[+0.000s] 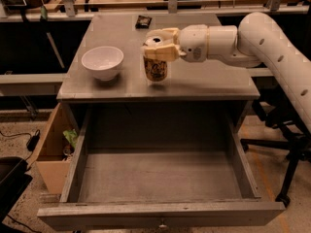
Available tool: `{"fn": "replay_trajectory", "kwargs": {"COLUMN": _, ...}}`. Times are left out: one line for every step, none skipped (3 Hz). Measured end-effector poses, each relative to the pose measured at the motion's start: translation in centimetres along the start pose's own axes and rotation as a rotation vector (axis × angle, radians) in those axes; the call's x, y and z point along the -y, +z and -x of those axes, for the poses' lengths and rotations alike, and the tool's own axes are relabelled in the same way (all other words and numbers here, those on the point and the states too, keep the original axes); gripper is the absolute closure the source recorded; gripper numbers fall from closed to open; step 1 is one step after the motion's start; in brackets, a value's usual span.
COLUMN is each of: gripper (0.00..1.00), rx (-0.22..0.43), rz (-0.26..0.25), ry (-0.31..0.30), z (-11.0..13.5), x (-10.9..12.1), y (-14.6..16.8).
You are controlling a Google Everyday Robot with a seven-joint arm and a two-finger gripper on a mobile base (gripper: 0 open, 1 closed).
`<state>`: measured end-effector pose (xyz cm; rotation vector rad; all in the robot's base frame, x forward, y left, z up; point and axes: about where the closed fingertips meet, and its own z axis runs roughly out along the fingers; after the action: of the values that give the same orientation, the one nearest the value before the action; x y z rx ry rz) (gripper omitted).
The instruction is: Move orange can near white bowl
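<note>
The orange can [156,69] stands upright near the front middle of the grey table top [204,79], its silver top showing between the fingers. My gripper [157,46] reaches in from the right and is shut on the can's upper part. The white bowl [102,62] sits on the table to the left of the can, with a gap of about half a bowl's width between them.
A small flat black packet [143,21] lies at the table's back. A large open drawer [160,178] juts out below the table's front edge. A cardboard box [51,149] stands on the floor at left, an office chair base [286,154] at right.
</note>
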<state>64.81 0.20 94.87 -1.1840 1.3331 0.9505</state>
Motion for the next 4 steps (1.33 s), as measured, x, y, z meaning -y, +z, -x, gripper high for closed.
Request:
{"fn": "replay_trajectory", "kwargs": {"gripper": 1.00, "rx": 0.041, "rz": 0.077, "ry": 0.065, "z": -0.2, "x": -0.4, "y": 1.9}}
{"fn": "replay_trajectory", "kwargs": {"gripper": 1.00, "rx": 0.084, "rz": 0.127, "ry": 0.066, "z": -0.7, "x": -0.6, "y": 3.4}}
{"fn": "replay_trajectory", "kwargs": {"gripper": 0.82, "rx": 0.084, "rz": 0.131, "ry": 0.066, "z": -0.7, "x": -0.7, "y": 3.6}}
{"fn": "replay_trajectory", "kwargs": {"gripper": 0.59, "rx": 0.084, "rz": 0.137, "ry": 0.065, "z": -0.6, "x": -0.8, "y": 3.9}}
